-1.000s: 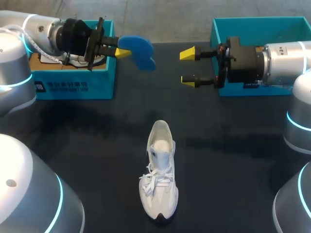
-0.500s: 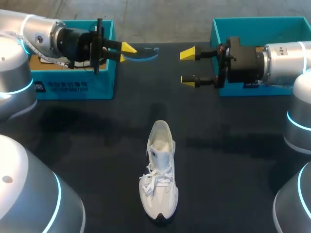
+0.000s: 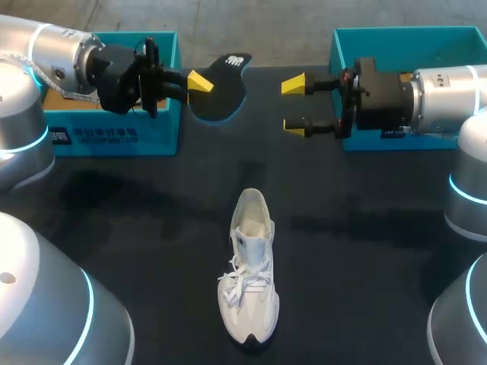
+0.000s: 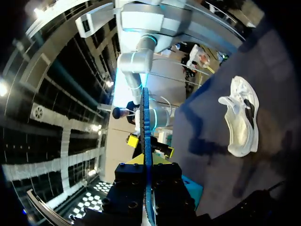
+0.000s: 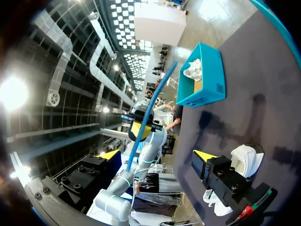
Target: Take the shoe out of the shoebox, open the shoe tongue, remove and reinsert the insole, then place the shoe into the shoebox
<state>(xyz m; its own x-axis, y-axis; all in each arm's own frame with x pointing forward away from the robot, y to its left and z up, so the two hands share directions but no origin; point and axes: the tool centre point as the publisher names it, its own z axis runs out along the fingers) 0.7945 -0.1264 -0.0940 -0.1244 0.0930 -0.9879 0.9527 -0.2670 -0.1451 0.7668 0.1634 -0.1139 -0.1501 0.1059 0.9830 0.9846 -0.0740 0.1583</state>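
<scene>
The head camera looks down from above and behind on the whole table (image 3: pixel 365 266). The 2 wrist cameras look out along their own fingers: the left close behind the insole (image 4: pixel 146 122) edge-on between them, the right facing the left gripper (image 3: pixel 199 82). All 3 views share the shoe (image 3: pixel 249 277).

The right arm (image 3: pixel 445 95) hides most of the right shoebox (image 3: pixel 403 33) interior.

L tool (image 3: pixel 199 82) grips insole (image 3: pixel 222 93), well apart from shoe (image 3: pixel 249 270).
</scene>
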